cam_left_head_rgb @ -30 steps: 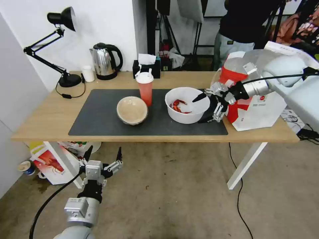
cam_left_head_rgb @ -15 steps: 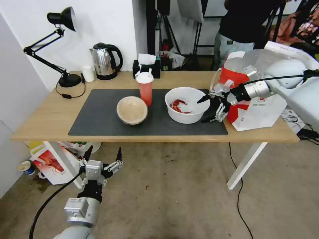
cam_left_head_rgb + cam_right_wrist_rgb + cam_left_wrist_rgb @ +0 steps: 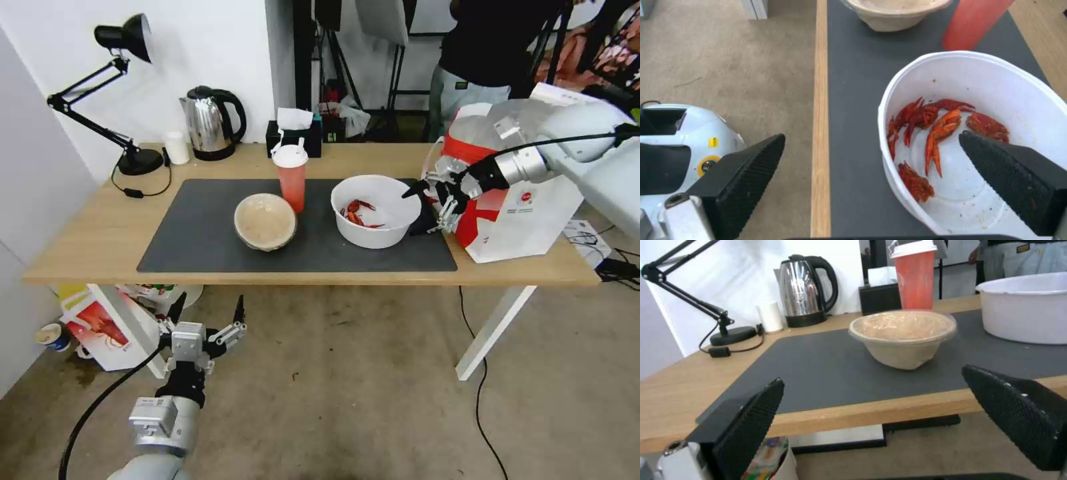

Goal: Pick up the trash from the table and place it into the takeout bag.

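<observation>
Right gripper (image 3: pixel 421 208) is shifting sideways toward the takeout bag (image 3: pixel 527 213) versus a second ago; jaws spread wide, holding nothing. White bowl (image 3: pixel 375 210) with crayfish shells (image 3: pixel 929 128) is sitting on the mat (image 3: pixel 200 240), its near rim running between the two jaws: one finger (image 3: pixel 1018 180) over the inside, the other outside. For a clean grab I'd be straddling the rim wall squarely before closing. Left gripper (image 3: pixel 205 317) is idling open in front of the table (image 3: pixel 80 247). Bag logo too small to read.
</observation>
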{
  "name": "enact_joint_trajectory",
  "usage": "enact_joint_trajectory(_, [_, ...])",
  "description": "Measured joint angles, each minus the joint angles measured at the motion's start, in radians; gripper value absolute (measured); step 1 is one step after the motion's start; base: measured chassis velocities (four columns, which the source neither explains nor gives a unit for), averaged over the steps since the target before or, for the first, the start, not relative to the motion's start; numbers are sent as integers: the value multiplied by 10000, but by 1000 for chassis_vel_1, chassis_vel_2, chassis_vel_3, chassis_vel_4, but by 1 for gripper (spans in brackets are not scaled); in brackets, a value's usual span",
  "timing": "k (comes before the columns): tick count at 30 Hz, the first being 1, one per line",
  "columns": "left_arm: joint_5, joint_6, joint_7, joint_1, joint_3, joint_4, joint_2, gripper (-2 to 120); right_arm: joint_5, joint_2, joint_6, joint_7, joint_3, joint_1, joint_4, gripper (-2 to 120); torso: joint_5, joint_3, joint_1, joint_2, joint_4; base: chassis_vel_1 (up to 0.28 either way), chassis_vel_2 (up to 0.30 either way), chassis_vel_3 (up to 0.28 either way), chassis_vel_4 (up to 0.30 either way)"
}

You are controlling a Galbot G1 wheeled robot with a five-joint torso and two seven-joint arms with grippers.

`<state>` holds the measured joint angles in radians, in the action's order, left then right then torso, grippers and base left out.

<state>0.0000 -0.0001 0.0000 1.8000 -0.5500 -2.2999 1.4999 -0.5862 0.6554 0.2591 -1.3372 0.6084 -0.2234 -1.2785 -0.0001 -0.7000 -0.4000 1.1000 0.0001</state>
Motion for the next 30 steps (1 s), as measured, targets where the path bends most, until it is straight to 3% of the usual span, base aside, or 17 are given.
enact_joint_trajectory(30, [0,0,0,0,-1,0,0,100,640,877,-227,-603,-6,279,1209,100,1,0,0,0,-1,0,0,0,0])
